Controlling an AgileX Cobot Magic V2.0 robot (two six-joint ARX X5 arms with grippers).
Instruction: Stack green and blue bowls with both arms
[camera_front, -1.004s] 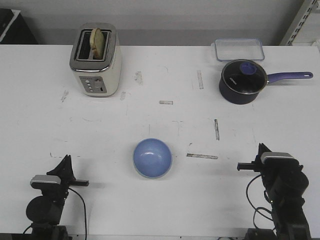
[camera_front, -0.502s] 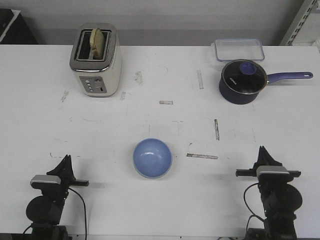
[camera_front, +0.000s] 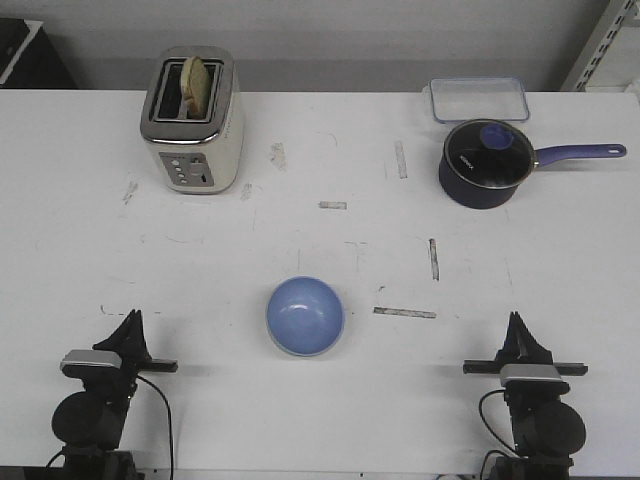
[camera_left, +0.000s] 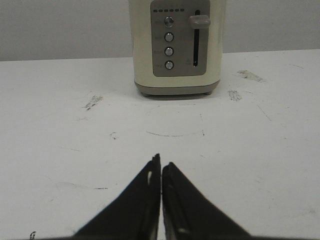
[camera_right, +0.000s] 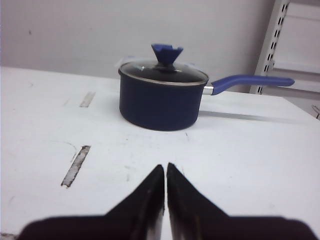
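The blue bowl (camera_front: 305, 315) sits upright on the white table (camera_front: 320, 240), near the front middle. Its rim is blue all round. No separate green bowl is in view. My left gripper (camera_front: 131, 318) is low at the front left, shut and empty, well left of the bowl; in the left wrist view its tips (camera_left: 161, 162) meet over bare table. My right gripper (camera_front: 515, 320) is low at the front right, shut and empty, well right of the bowl; in the right wrist view its tips (camera_right: 165, 166) meet.
A cream toaster (camera_front: 192, 120) with bread stands at the back left, also in the left wrist view (camera_left: 175, 47). A navy saucepan (camera_front: 485, 163) with a lid and long handle stands at the back right, also in the right wrist view (camera_right: 161, 100). A clear lidded container (camera_front: 478, 98) lies behind it.
My right arm has drawn back toward the front edge and settled lower, turning to point straight ahead. The left arm and the bowl have not moved.
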